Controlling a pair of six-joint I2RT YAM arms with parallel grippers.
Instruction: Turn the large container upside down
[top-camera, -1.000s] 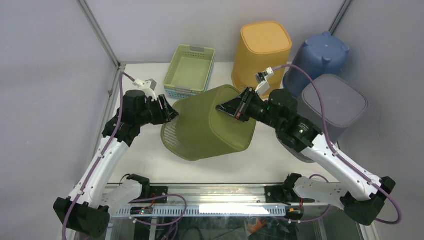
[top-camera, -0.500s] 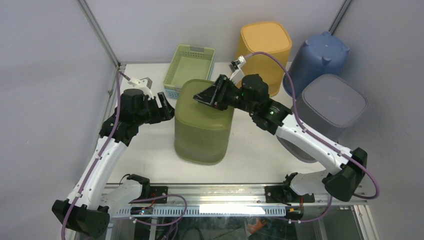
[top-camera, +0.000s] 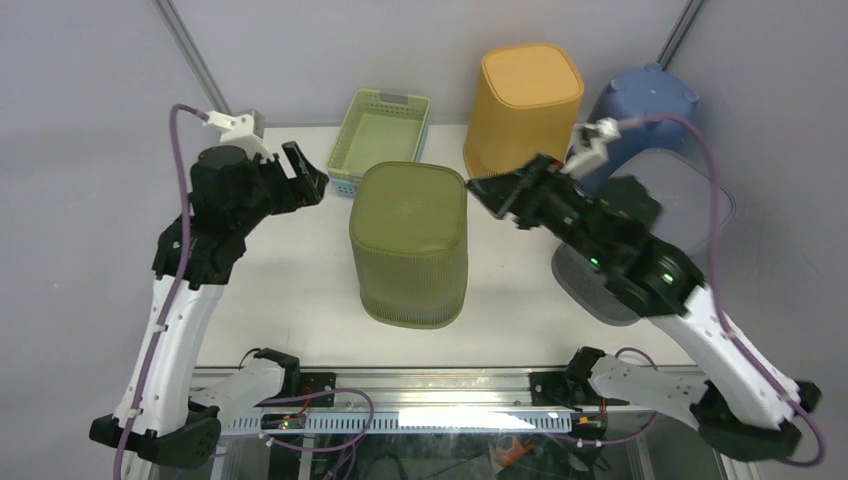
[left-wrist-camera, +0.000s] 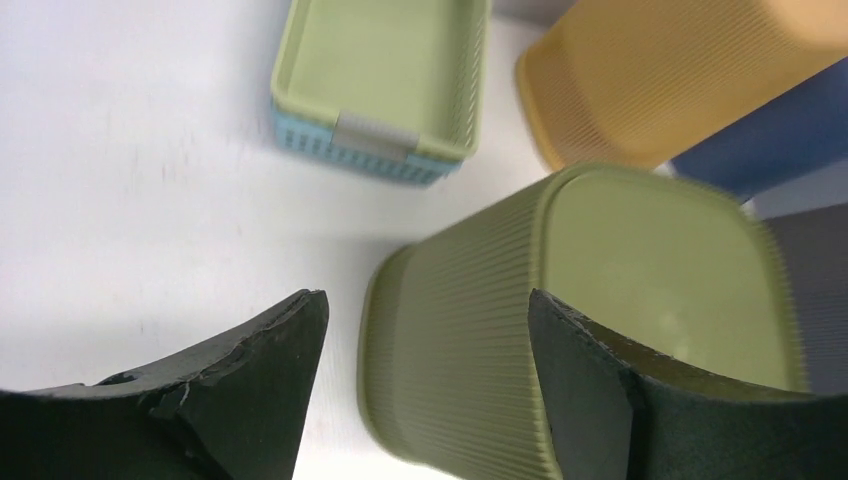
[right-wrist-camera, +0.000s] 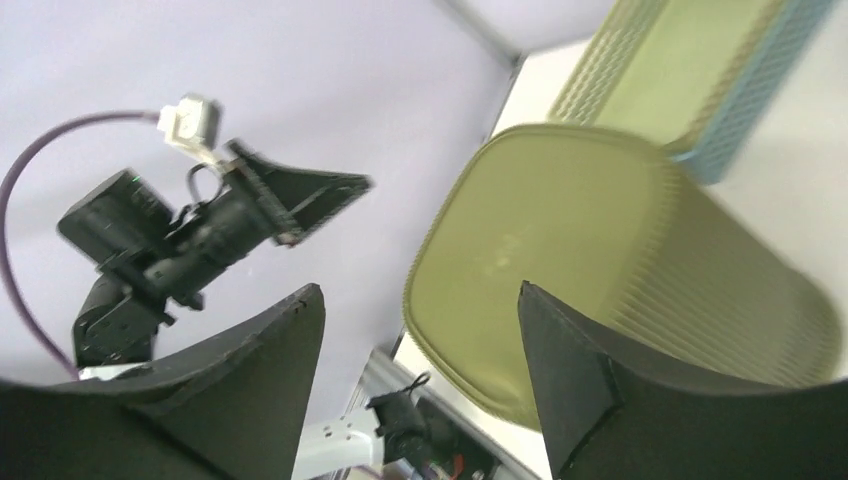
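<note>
The large container (top-camera: 410, 245), olive green with ribbed walls, stands upside down at the middle of the table, its flat base facing up. My left gripper (top-camera: 308, 172) hangs open up and to the left of it, touching nothing. My right gripper (top-camera: 495, 197) is open too, just off the container's upper right corner and apart from it. The left wrist view looks down past open fingers (left-wrist-camera: 427, 297) onto the container (left-wrist-camera: 650, 270). Between the open right fingers (right-wrist-camera: 420, 287), the right wrist view shows the container's base (right-wrist-camera: 540, 240).
A pale green basket nested in a blue one (top-camera: 380, 140) sits behind the container. An orange bin (top-camera: 525, 100), a blue bin (top-camera: 645, 115) and a grey bin (top-camera: 670, 215) stand upside down at the back right. Frame posts rise at the table's far corners.
The container went from lying tilted between both grippers to standing upside down. Both grippers opened, let go of it and drew back, left up and leftward, right to the right.
</note>
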